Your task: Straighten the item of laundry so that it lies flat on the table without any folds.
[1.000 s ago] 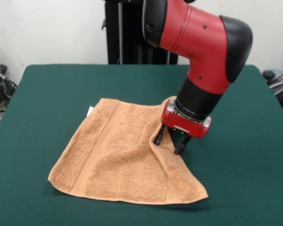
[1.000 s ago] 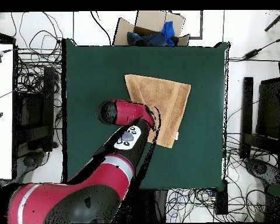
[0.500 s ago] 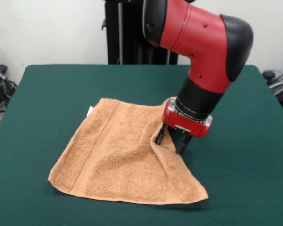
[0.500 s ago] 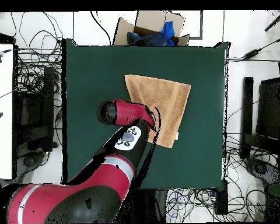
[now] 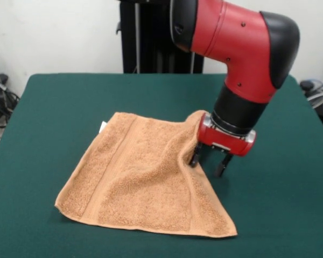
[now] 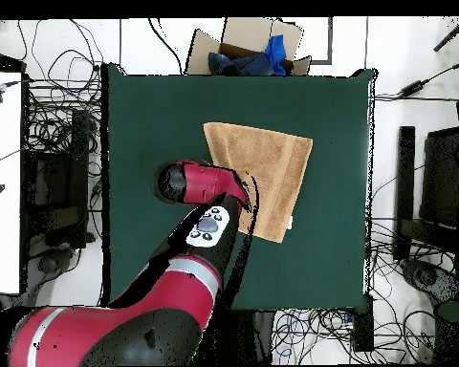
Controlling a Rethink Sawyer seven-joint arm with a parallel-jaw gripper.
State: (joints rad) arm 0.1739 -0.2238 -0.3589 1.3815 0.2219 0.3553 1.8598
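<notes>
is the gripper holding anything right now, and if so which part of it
No, it is holding nothing. The gripper stands open at the towel's raised right edge; one finger touches the cloth.

Glossy red arm [image 5: 226, 32] with black joint caps

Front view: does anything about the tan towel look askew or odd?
Yes. The tan terry-cloth towel is not flat: its far right corner is bunched into a raised ridge against the open gripper, one finger touching the fold. It lies skewed on the green felt table.

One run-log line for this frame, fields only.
tool open at towel edge | fold raised at that edge | table | not flat yet
</notes>
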